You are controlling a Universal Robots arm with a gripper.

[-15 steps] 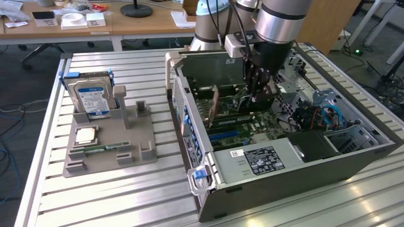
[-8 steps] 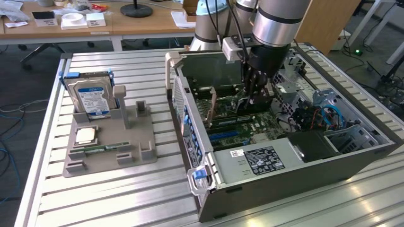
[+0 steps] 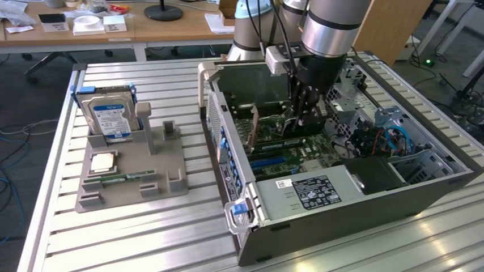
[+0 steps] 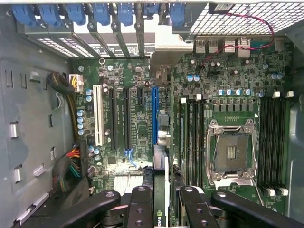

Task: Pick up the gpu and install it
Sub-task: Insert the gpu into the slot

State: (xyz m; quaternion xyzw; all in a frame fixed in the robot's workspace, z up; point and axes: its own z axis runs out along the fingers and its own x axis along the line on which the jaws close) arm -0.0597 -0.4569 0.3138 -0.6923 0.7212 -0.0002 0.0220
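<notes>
Jaws: clamped on the gpu [image 4: 165, 164], one black finger on each face of the card.
Gripper [image 4: 164, 192]: points straight down into the open pc case [image 3: 332, 218], over the motherboard [image 4: 137, 133].
Arm [image 3: 327, 28]: enters from above at the far side of the case, last link near vertical.
Gpu spot: inside the case, upright and seen edge-on. It is just beside the blue slot [image 4: 154, 114], between that slot and the nearer bank of memory slots. Its far end reaches the rear wall under the blue clips [image 4: 101, 13].
Slots: one white slot [image 4: 98, 114], two long black, one blue. Eight memory slots, four on each side of the cpu socket [image 4: 231, 152].
Clips: seven by my count, some partly cut off.
Outside: one grey tray [image 3: 162, 170] on the slatted table [image 3: 151, 238], at the exterior view's left of the case. On the tray: one hard drive [image 3: 113, 116] standing, one cpu chip [image 3: 103, 163] lying flat, one ram stick [image 3: 121, 178] lying flat.
Hard to tell: whether the card's lower edge sits in a slot or above it. Fingertips in the exterior view are lost among the board parts. Upper arm is cut off.
</notes>
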